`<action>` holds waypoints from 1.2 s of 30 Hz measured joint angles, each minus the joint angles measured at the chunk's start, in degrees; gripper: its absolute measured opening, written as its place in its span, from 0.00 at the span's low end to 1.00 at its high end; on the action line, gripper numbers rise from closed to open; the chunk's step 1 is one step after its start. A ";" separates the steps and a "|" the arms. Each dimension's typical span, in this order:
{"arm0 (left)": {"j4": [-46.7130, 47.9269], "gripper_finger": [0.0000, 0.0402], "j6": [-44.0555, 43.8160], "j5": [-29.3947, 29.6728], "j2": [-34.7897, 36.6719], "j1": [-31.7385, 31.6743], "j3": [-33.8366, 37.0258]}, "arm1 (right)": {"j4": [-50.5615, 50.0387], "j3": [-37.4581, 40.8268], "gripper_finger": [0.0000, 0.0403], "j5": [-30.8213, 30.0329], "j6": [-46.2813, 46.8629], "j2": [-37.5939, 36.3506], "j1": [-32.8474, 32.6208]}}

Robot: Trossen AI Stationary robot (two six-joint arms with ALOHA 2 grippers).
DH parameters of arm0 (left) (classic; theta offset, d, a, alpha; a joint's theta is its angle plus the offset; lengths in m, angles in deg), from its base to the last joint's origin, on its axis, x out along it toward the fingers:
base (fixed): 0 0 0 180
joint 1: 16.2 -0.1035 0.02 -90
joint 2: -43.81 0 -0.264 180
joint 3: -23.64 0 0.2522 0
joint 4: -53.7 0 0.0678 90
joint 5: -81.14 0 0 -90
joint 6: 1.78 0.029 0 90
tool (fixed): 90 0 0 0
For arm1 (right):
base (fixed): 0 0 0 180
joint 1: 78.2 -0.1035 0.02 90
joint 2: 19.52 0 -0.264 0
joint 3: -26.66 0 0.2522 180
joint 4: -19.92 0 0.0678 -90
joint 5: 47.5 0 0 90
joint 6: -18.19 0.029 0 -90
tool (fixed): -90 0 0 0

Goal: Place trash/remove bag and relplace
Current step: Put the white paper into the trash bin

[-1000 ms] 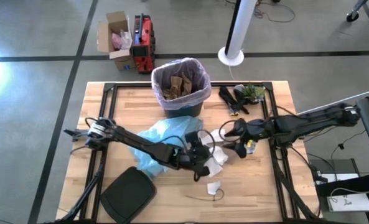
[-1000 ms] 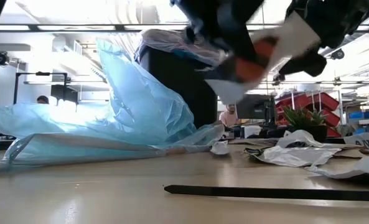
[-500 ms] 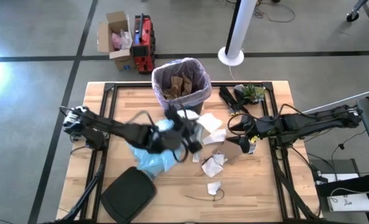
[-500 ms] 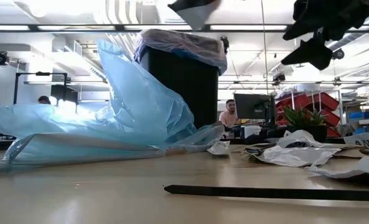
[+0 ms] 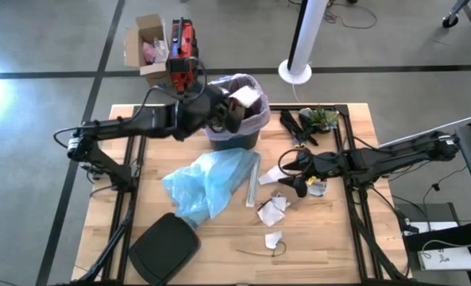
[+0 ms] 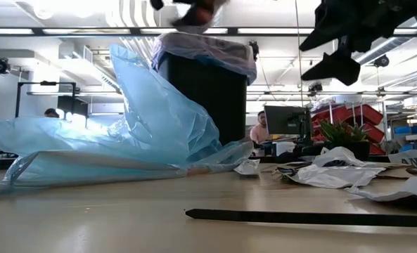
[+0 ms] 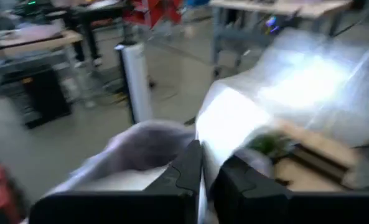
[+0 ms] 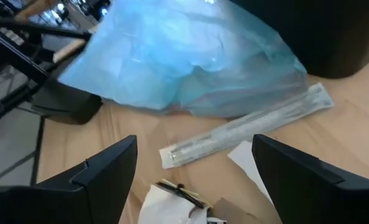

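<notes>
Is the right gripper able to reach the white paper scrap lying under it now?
Probably yes. The right gripper hangs open well above the white paper scrap, and nothing lies between them. The blue bag lies clear to one side.

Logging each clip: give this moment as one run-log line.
left claw: shut on white paper scrap, over lined bin | right claw: open above table scraps

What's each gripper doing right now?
Left gripper: closed on a white paper scrap over the bin.
Right gripper: open, holding nothing.
</notes>
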 joint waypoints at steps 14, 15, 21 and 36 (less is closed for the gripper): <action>9.41 0.50 -6.24 -17.76 -0.59 -5.81 0.04 | 0.37 0.02 0.77 0.86 -0.09 4.61 -0.32; 10.19 0.53 -6.25 -17.76 -0.36 -5.82 -0.01 | 0.27 0.02 0.77 0.97 -0.13 4.80 -0.32; 10.46 0.64 -3.95 -21.05 2.57 -1.96 -0.25 | -0.18 0.51 0.77 1.20 -6.31 6.92 -0.61; 13.90 0.58 -7.29 -15.29 0.90 17.11 3.03 | -0.08 2.14 0.76 13.28 -23.34 22.77 -5.34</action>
